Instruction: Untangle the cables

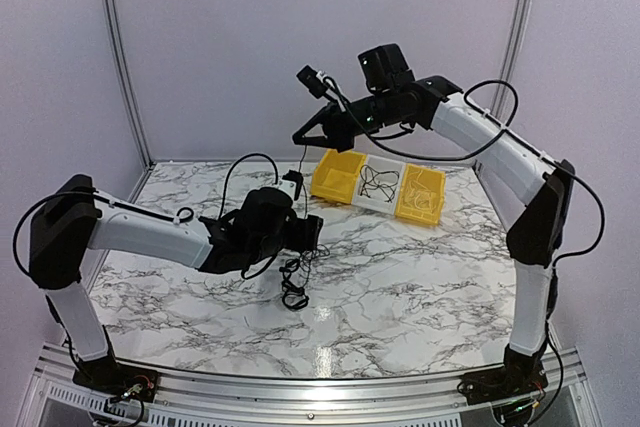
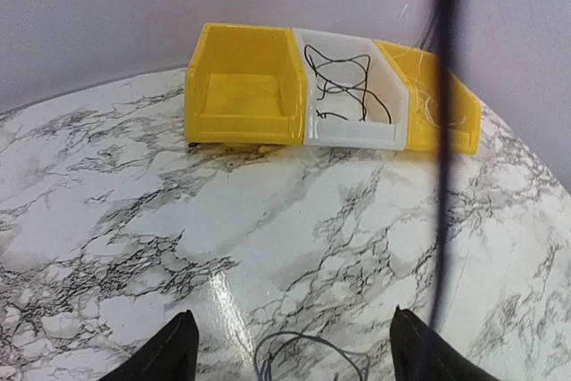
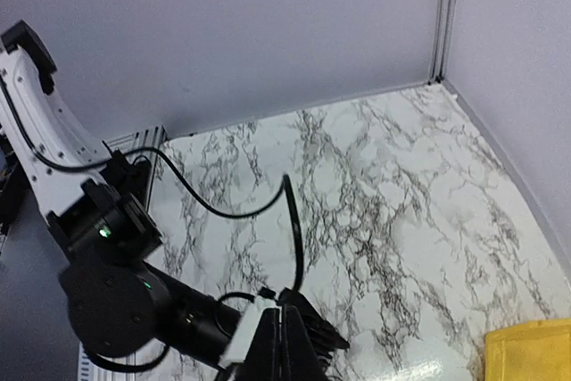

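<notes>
A small tangle of thin black cables [image 1: 293,285] lies on the marble table, just in front of my left gripper [image 1: 312,230]. In the left wrist view a loop of the cables [image 2: 308,345] shows between my left gripper's [image 2: 293,323] wide-open fingers. My right gripper [image 1: 298,137] is raised high above the table, jaws pressed together. One thin strand [image 2: 439,176] hangs straight down from it toward the tangle. In the right wrist view my right gripper [image 3: 287,310] is shut, and the strand itself is hidden. Another cable [image 1: 380,185] lies in the white bin [image 2: 352,136].
A row of bins stands at the back: a yellow bin [image 1: 337,175] on the left, the white bin [image 1: 383,202] in the middle, another yellow bin [image 1: 420,195] on the right. Grey walls enclose the table. The left arm's thick black cable [image 3: 223,211] arcs above its wrist.
</notes>
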You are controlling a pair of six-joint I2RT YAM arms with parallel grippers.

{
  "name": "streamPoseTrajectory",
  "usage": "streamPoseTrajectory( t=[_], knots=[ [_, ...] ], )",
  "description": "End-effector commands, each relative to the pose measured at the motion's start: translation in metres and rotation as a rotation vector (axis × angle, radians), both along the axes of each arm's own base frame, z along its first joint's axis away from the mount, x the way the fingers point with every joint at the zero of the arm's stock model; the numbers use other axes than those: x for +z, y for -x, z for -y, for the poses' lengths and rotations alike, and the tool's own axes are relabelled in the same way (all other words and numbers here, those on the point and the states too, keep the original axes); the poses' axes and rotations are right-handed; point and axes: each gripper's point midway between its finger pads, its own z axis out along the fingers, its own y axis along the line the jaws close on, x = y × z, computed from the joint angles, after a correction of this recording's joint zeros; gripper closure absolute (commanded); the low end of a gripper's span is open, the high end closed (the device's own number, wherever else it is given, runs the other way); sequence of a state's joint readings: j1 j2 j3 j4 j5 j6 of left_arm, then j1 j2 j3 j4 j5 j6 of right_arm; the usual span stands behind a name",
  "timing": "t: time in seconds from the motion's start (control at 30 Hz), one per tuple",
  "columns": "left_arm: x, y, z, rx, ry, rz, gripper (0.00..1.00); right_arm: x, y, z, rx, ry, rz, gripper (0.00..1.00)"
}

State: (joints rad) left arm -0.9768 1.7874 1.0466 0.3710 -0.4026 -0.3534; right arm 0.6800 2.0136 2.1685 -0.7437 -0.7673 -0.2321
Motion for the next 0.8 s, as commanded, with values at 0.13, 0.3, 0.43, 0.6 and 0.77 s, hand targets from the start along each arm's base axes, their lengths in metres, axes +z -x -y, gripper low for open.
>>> streamPoseTrajectory(
  t=[0.13, 0.3, 0.43, 0.6, 0.77],
  knots=[
    [-0.031, -0.038, 0.004, 0.024, 0.066, -0.050, 0.56, 0.135, 0.034, 0.016, -0.003, -0.223, 0.091, 1.00],
    [-0.065, -0.034, 0.007, -0.006, 0.082, -0.115, 0.67, 0.235, 0.038, 0.054, -0.186, -0.417, 0.368, 1.00],
    [-0.093, -0.028, 0.009, -0.044, 0.045, -0.164, 0.72, 0.303, 0.041, 0.092, -0.335, -0.565, 0.538, 1.00],
    [-0.127, -0.014, -0.005, -0.050, -0.007, -0.232, 0.75, 0.367, 0.053, 0.140, -0.480, -0.721, 0.715, 1.00],
    [-0.142, -0.001, -0.023, -0.035, -0.039, -0.271, 0.77, 0.406, 0.059, 0.192, -0.637, -0.800, 0.874, 1.00]
  ],
)
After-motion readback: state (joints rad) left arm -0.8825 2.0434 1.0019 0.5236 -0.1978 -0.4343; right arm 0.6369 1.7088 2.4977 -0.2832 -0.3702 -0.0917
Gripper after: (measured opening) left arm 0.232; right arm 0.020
